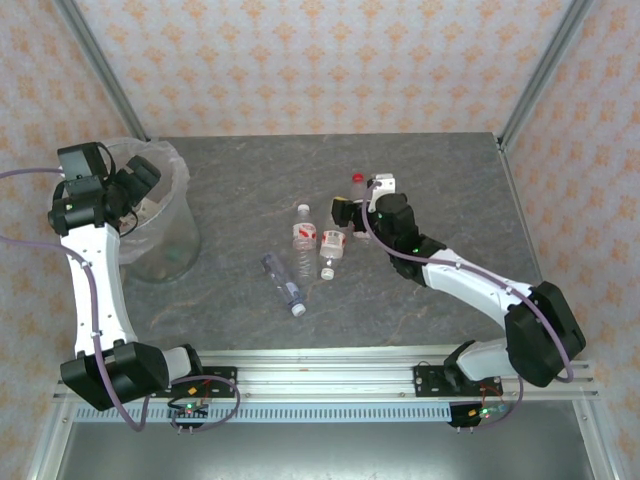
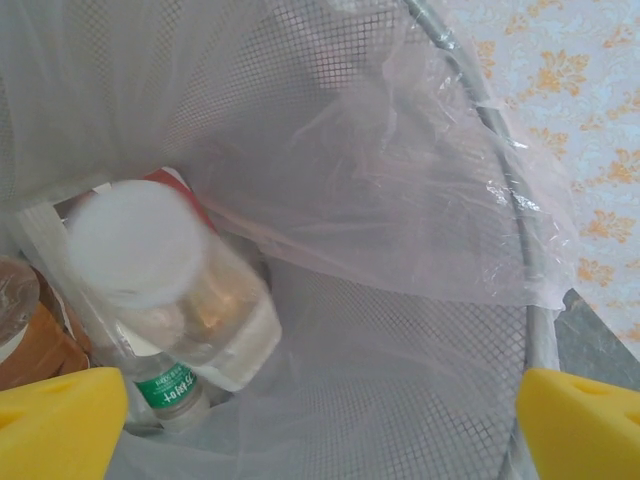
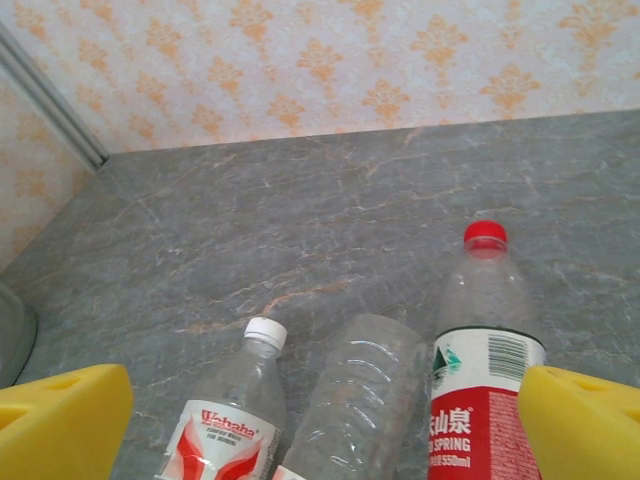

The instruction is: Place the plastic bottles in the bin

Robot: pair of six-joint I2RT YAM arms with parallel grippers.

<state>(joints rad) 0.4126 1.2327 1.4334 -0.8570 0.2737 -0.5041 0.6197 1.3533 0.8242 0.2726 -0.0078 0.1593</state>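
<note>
The left jaws hang released over the bin point(image 2: 420, 370); a white-capped bottle point(image 2: 170, 290) sits below them among others. The right jaws, also released, flank three bottles point(image 3: 485, 340) ahead on the desk point(image 3: 300, 220), not yet binned.

A grey marbled tabletop point(image 1: 250, 180) sits between orange-patterned walls point(image 1: 300, 60) with metal corner posts point(image 1: 100, 65).

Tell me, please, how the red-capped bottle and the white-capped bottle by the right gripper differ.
The red-capped bottle has a red label with a white barcode panel; the white-capped bottle a white one with a red emblem. The red-capped bottle lies right of the white-capped bottle, a third bottle between. Both are clear, lying on the table, caps pointing away.
</note>
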